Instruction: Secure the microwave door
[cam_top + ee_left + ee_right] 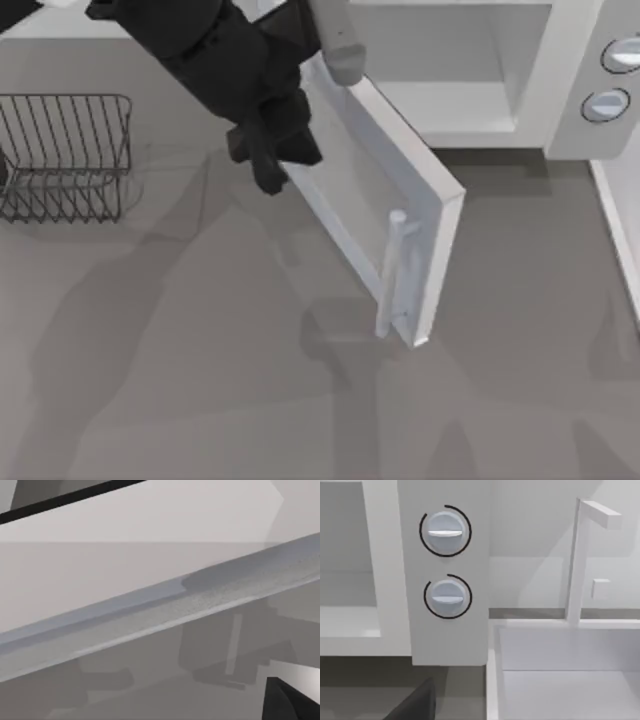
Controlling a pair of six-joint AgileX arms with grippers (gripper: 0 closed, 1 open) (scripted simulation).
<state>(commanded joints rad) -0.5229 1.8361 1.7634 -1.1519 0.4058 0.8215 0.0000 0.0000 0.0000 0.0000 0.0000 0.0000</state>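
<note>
The microwave door (385,190) stands open, swung out at an angle from the white microwave body (470,90) at the back right. Its pale bar handle (397,272) is near the free end, toward the table's front. My left gripper (268,165), black, is by the door's back part, near the hinge end, on the left side. The left wrist view looks at the door panel (150,570) from very close. My right arm is parked at the right; a dark part of my right gripper (415,706) faces the two round knobs (445,532).
A dark wire rack (65,155) stands at the left. A white basin (560,650) with an upright frame sits right of the microwave, and its rim (615,230) runs along the right side. Bare grey tabletop (200,380) spreads across the front.
</note>
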